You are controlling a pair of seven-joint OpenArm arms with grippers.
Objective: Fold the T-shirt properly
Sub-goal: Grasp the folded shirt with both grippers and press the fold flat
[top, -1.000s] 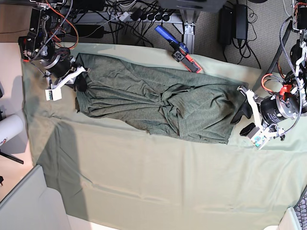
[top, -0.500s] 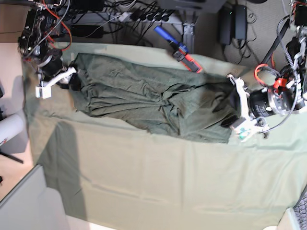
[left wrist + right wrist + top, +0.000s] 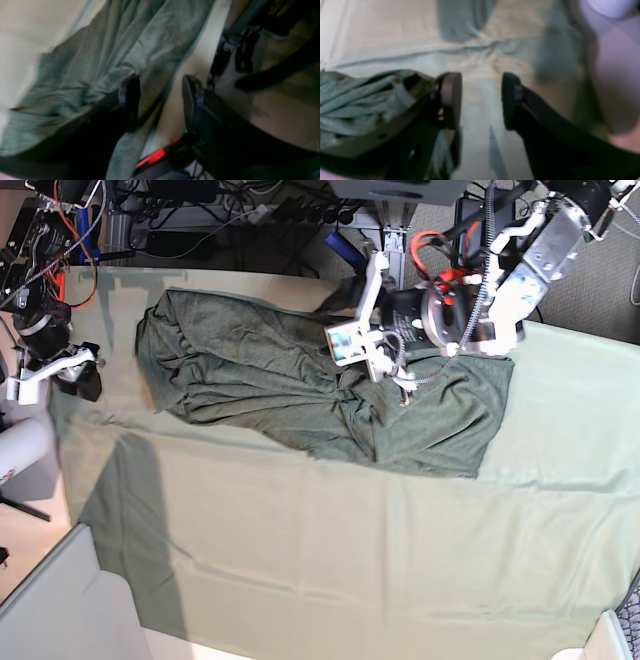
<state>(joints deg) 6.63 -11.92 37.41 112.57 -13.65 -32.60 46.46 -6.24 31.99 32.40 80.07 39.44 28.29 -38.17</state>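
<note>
The dark olive T-shirt [image 3: 290,375] lies crumpled across the far half of the mint table cloth [image 3: 350,560]. My left gripper [image 3: 338,298] hovers at the shirt's far edge, near its middle. In the left wrist view it [image 3: 160,80] is open, with one finger [image 3: 130,100] over the shirt [image 3: 120,45] and the other over the cloth edge. My right gripper [image 3: 82,380] is off the shirt's left end, at the cloth's left edge. In the right wrist view it [image 3: 481,77] is open and empty, with the bunched shirt [image 3: 357,100] to its left.
Cables and a power strip [image 3: 300,210] lie beyond the far edge. A blue tool [image 3: 335,245] is partly hidden behind my left arm. A white cylinder [image 3: 20,450] and a grey panel [image 3: 50,600] stand at the left.
My left arm swung from the shirt's right end to its far middle edge. My right gripper drew back left, off the shirt. The shirt's left end shifted slightly left.
</note>
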